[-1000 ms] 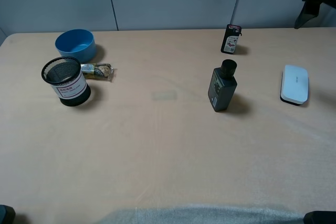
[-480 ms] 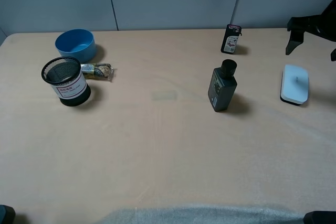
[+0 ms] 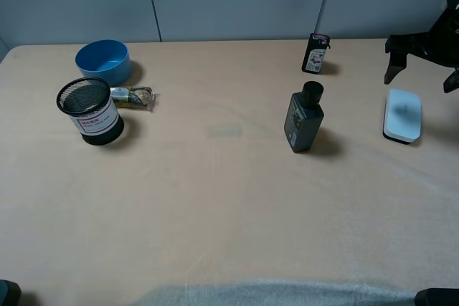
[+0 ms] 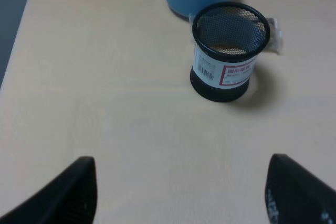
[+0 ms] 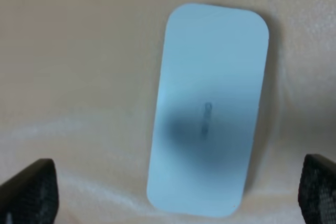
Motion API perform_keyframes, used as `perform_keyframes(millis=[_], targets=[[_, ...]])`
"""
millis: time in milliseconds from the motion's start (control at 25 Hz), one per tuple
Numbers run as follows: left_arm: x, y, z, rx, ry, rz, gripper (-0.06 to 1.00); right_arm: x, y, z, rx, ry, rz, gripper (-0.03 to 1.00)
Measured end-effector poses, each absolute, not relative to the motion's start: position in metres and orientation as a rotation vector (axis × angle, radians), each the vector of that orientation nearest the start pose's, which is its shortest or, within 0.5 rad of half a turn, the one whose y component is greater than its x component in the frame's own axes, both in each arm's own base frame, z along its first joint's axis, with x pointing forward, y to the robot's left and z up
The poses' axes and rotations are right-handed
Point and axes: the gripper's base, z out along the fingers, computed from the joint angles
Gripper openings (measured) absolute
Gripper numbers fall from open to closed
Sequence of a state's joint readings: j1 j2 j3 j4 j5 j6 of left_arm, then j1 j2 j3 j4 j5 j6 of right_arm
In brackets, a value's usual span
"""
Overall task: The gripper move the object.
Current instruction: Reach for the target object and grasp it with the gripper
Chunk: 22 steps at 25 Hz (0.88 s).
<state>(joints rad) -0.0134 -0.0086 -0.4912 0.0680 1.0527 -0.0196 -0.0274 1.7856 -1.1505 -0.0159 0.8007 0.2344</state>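
The object, a flat white rounded-rectangular device (image 3: 402, 114), lies on the table at the far right. My right gripper (image 3: 422, 71) hovers just above and behind it, jaws wide open, not touching it. In the right wrist view the device (image 5: 210, 108) lies between the two dark fingertips (image 5: 29, 192), with the gripper's shadow on its middle. My left gripper (image 4: 186, 198) is open and empty over bare table, short of the black mesh pen cup (image 4: 227, 51).
A dark grey bottle with a black cap (image 3: 304, 117) lies left of the device. A small black upright packet (image 3: 315, 53) stands behind it. At the far left are a blue bowl (image 3: 103, 61), the mesh cup (image 3: 90, 111) and a wrapped snack (image 3: 133, 96).
My right gripper has come down from the upper right corner to a spot over the white device, and its shadow now falls on it. The device and the left arm have not moved.
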Motion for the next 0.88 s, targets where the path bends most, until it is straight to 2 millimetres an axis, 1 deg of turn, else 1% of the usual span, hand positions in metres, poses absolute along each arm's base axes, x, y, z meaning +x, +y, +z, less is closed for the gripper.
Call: perform_keyframes(millis=[160,480,720,880], targets=[[-0.005,0.005,0.276,-0.009,2.035,0.061,0.73,0.347,-0.011,0.181,0.411,2.893,0.018,0.69],[-0.005,0.005,0.276,-0.009,2.035,0.061,0.73,0.352,-0.014,0.155,0.411,2.949,-0.014,0.69],[-0.005,0.005,0.276,-0.009,2.035,0.061,0.73,0.352,-0.022,0.153,0.423,2.946,-0.052,0.69],[-0.005,0.005,0.276,-0.009,2.035,0.061,0.73,0.352,-0.023,0.153,0.422,2.943,-0.058,0.69]])
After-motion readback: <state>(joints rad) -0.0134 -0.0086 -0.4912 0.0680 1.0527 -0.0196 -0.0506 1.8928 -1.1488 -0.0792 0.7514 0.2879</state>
